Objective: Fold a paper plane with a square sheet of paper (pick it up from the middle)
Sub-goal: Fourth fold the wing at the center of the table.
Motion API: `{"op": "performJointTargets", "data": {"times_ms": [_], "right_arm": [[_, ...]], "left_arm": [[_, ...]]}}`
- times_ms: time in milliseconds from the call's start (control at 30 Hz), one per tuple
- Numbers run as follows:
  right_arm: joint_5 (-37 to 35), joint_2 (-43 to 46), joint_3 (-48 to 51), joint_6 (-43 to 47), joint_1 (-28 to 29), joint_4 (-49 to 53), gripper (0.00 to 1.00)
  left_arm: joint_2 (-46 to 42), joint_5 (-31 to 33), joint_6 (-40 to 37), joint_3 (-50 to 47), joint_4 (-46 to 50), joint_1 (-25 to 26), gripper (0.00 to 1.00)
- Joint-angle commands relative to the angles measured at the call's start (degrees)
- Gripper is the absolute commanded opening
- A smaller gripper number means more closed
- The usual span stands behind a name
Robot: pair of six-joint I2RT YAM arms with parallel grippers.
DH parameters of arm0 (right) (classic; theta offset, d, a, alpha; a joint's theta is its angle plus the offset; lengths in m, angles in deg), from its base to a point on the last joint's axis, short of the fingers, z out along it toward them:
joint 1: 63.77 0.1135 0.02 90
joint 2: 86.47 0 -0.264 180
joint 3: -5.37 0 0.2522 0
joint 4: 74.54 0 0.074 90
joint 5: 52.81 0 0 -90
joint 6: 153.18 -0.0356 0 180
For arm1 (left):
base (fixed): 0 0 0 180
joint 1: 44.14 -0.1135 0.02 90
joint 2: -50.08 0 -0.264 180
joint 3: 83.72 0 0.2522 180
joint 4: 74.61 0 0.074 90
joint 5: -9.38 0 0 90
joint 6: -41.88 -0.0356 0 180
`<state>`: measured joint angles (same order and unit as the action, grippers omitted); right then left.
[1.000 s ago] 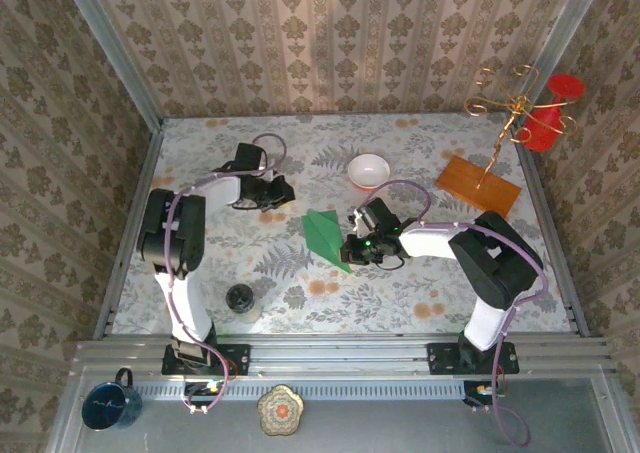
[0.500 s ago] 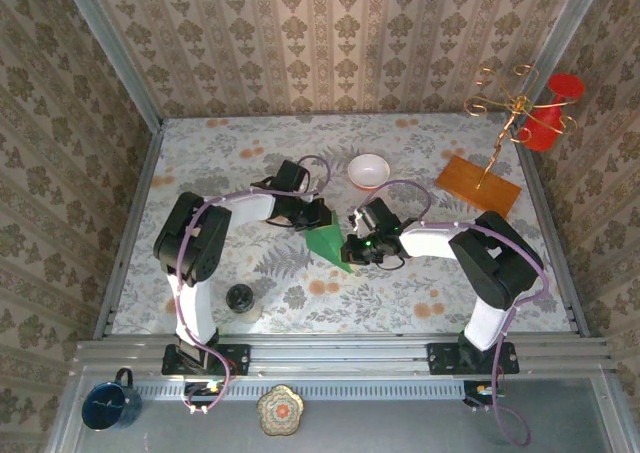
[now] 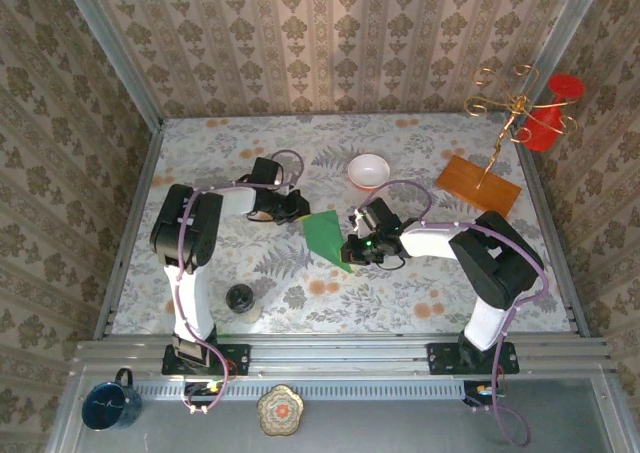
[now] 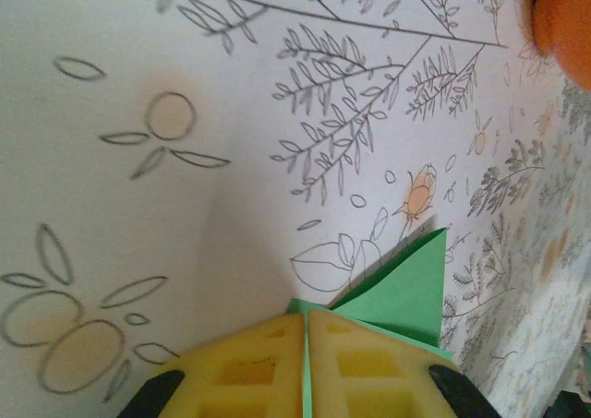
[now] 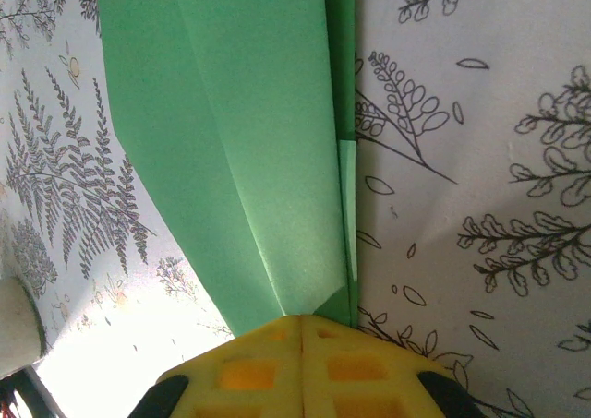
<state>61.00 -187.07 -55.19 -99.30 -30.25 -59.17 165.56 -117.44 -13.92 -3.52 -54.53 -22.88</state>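
From above we see the paper [image 3: 325, 235] near the middle of the table [image 3: 430, 293], part-folded into a green wedge whose point aims toward 5 o'clock and whose broad end faces 12 o'clock. The left gripper [image 3: 297, 211] meets it at its 10 o'clock corner. In the left wrist view its yellow pads [image 4: 245, 372] are pressed together with a thin strip of green caught between them, and a green flap spreads out beyond toward 2 o'clock. The right gripper [image 3: 352, 247] sits at the paper's 4 o'clock edge. In the right wrist view its pads are closed too, pinching the narrow end where the folded layers run together, with a long crease running up toward 12 o'clock. We cannot tell whether the paper lies flat or is lifted. A white bowl [image 3: 369, 170] stands at 1 o'clock from the paper, apart from it, and a wooden board [image 3: 478, 184] lies farther off at 2 o'clock.
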Motion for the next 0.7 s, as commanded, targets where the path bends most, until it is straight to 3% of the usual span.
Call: {"op": "performJointTargets", "data": {"times_ms": [0,133,233,367,500,667], "right_arm": [[-6.58,-2.93,3.56,1.16,-0.82,13.4,0.09],[-6.45,-2.73,3.49,1.2,-0.91,13.43,0.09],[-6.37,-2.43,3.21,1.2,-0.91,13.52,0.09],[-5.74,-1.85,3.12,1.21,-0.91,13.1,0.09],[-4.81,-1.37,3.38,1.48,-0.91,12.48,0.1],[-1.36,0.13,3.87,2.49,-0.91,10.48,0.14]], "left_arm": [[2.8,4.11,-3.11,0.31,0.63,-3.19,0.12],[2.19,3.85,-4.34,2.82,2.99,-5.73,0.12],[-1.47,3.38,-5.53,4.86,5.71,-4.95,0.12],[-7.02,1.23,-4.63,3.27,5.96,-1.29,0.12],[-9.3,-2.45,0.59,-2.18,0.0,3.35,0.12],[-8.31,0.46,-0.28,-2.46,3.24,8.42,0.12]]}}
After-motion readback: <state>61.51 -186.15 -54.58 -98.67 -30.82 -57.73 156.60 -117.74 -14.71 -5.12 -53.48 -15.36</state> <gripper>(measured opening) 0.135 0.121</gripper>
